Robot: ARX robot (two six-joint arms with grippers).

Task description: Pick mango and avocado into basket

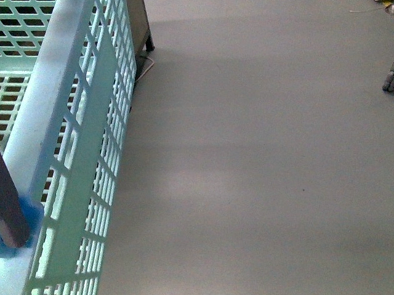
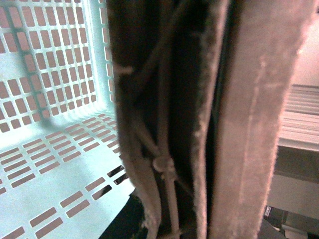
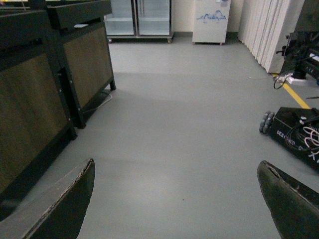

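Turquoise lattice basket [image 1: 76, 172] fills the near left of the front view, above the grey floor [image 1: 273, 166]. Its brown handle [image 2: 249, 124] crowds the left wrist camera; whether the left jaws grip anything cannot be told. The right gripper [image 3: 175, 167] has its jaws spread wide, holding nothing.

We take this for a robot test lab laid out like a shop, not a home. The floor [image 3: 189, 124] is bare, smooth and grey, wide and open, with a yellow line [image 3: 296, 96] marked along one side. Glass-door fridges [image 3: 138, 19] and a white cabinet [image 3: 211, 21] stand at the far wall. Dark wood-panelled desks [image 3: 84, 55] line one side, and a black wheeled machine [image 3: 294, 130] trailing cables sits opposite.
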